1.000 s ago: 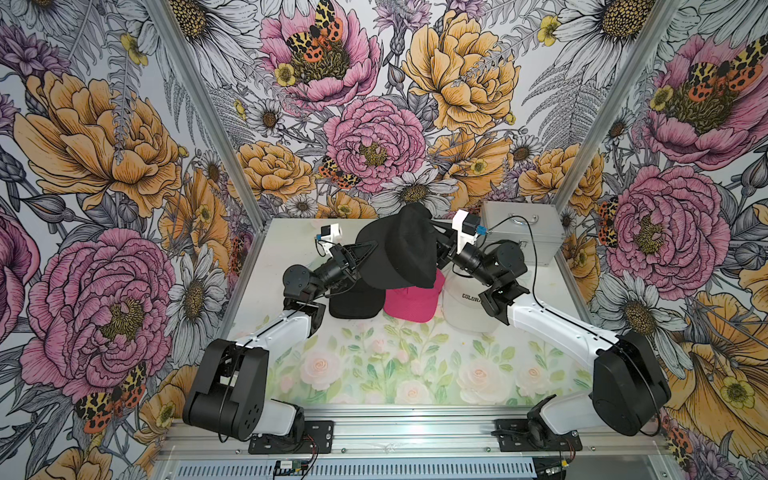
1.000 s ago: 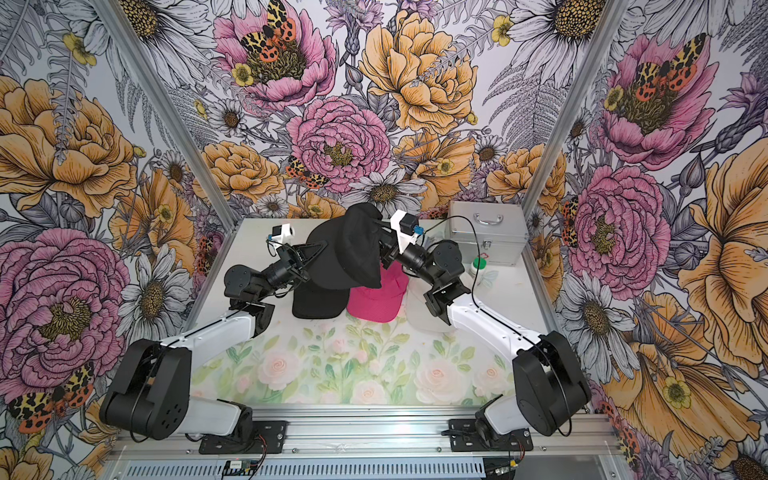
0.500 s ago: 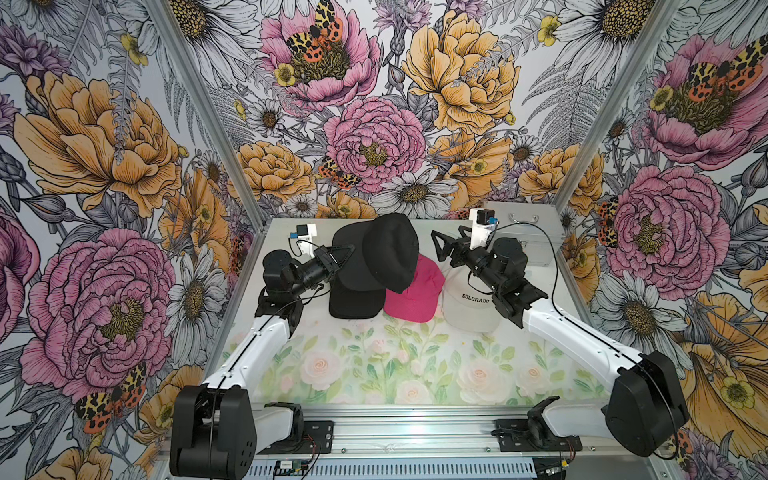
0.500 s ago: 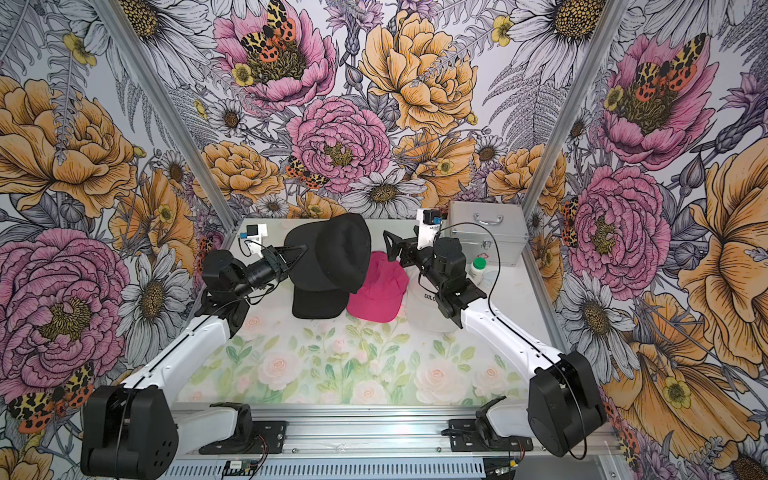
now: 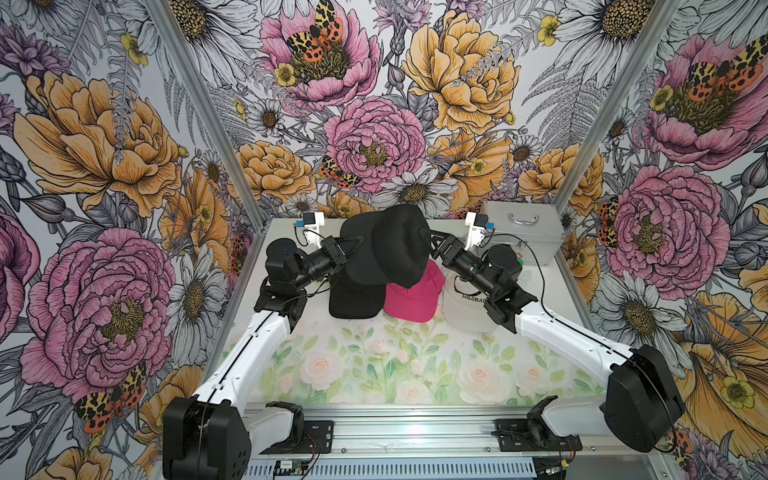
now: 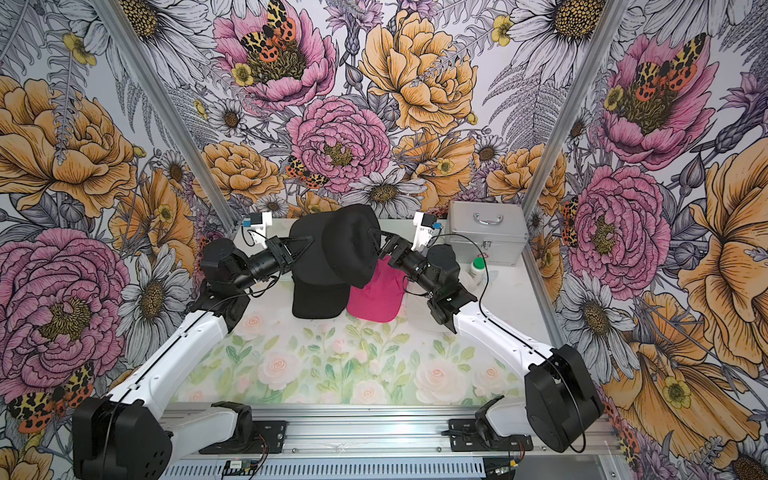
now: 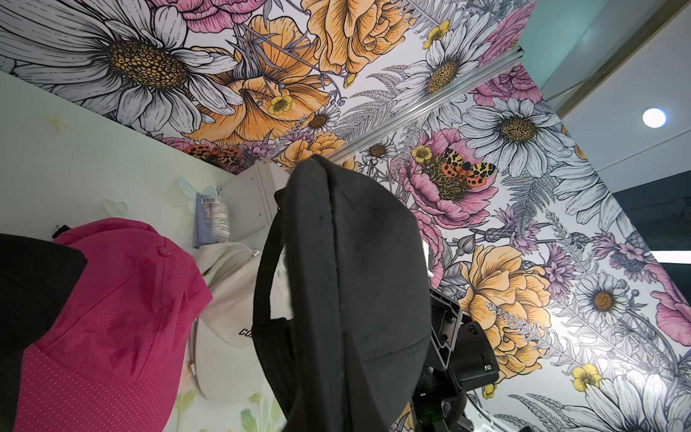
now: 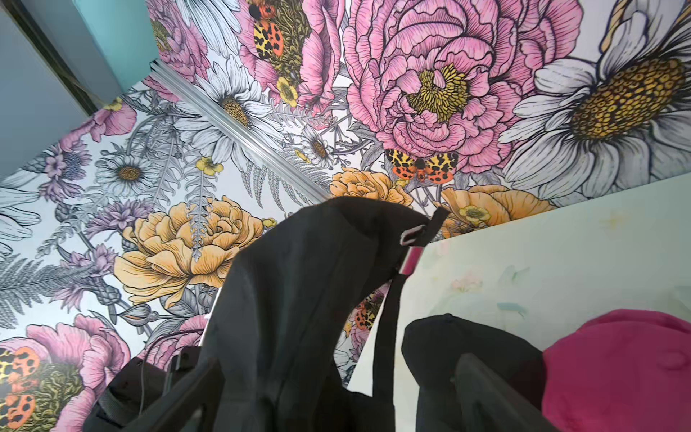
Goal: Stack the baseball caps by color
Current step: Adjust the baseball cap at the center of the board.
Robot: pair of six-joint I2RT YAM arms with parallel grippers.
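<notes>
Held black cap [image 5: 399, 245]: aloft, pinched in the closed left gripper [image 5: 360, 245]. Right gripper [image 5: 429, 242]: jaws apart beside it, contact unclear. Beneath both grippers: black pile [image 5: 353, 299], pink cap [image 5: 411, 301], white cap [image 5: 467, 309]. Outstanding, seemingly: lowering the held cap onto the black pile.

Both arms reach forward, elbows bent, wrists turned inward to face each other. Left gripper [image 5: 358, 243]: fingers pinched shut. Right gripper [image 5: 429, 243]: fingers spread wide.
</notes>
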